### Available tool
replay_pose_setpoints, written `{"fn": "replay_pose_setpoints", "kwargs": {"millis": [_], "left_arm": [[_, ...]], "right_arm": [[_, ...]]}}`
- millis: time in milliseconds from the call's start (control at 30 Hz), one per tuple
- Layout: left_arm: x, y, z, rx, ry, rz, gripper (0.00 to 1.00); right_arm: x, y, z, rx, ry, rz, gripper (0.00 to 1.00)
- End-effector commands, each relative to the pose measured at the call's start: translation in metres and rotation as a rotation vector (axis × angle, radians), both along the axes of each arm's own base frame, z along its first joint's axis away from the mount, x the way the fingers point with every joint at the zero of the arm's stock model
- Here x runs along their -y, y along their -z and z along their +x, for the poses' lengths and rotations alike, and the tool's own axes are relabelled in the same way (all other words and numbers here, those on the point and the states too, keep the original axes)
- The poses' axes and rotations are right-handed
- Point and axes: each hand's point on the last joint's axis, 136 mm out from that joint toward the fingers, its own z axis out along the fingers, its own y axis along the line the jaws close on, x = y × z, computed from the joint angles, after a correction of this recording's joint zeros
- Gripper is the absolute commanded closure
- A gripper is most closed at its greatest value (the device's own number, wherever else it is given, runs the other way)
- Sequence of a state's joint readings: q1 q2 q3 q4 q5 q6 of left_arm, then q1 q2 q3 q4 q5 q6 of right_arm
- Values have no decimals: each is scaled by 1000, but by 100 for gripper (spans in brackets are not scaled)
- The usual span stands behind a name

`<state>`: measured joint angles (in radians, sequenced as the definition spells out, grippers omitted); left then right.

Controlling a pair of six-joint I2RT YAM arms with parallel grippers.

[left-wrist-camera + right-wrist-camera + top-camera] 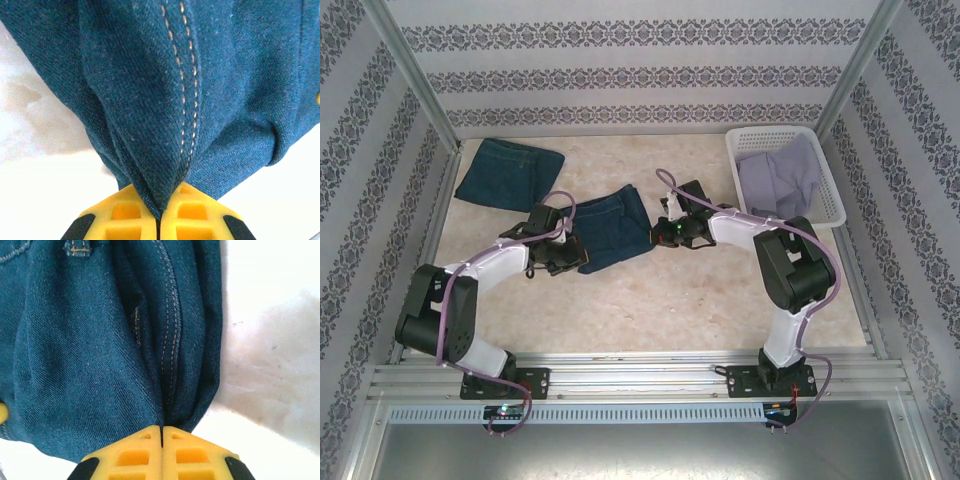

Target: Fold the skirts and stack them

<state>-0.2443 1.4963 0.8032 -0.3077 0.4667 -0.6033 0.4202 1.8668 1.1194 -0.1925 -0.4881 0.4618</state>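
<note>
A dark blue denim skirt (612, 230) lies bunched at the table's middle, between my two grippers. My left gripper (570, 258) is shut on its near left edge; the yellow fingertips (131, 214) pinch a fold of stitched denim (170, 100). My right gripper (662, 232) is shut on the skirt's right edge, where the denim (100, 355) gathers into the closed fingertips (137, 452). A second denim skirt (510, 172) lies folded at the far left. A lavender-grey skirt (782, 178) sits in the basket.
The white lattice basket (825, 170) stands at the far right corner. Patterned walls close in the table on three sides. Bare marbled tabletop (670, 300) stretches in front of the held skirt.
</note>
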Motion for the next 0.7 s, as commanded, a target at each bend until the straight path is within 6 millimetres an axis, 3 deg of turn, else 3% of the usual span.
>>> {"fn": "replay_pose_setpoints", "kwargs": {"millis": [0, 133, 300, 367, 467, 567, 667], "left_arm": [[-50, 14, -29, -107, -36, 188, 100], [-61, 14, -34, -103, -58, 173, 100], [-44, 18, -31, -105, -38, 71, 100], [-39, 19, -28, -106, -35, 35, 100], [-33, 17, -25, -93, -36, 1, 100], [-33, 15, -25, -88, -39, -4, 100], [-33, 16, -25, -85, -38, -3, 100]], "right_arm": [[70, 7, 23, 44, 139, -219, 100], [95, 14, 23, 22, 240, -252, 100], [82, 5, 21, 23, 229, -168, 100], [65, -8, 18, 52, 193, -74, 94], [25, -25, 0, 69, 55, 61, 77], [-5, -20, -28, 59, -57, 40, 64], [-24, -5, -42, 42, -75, -6, 62]]}}
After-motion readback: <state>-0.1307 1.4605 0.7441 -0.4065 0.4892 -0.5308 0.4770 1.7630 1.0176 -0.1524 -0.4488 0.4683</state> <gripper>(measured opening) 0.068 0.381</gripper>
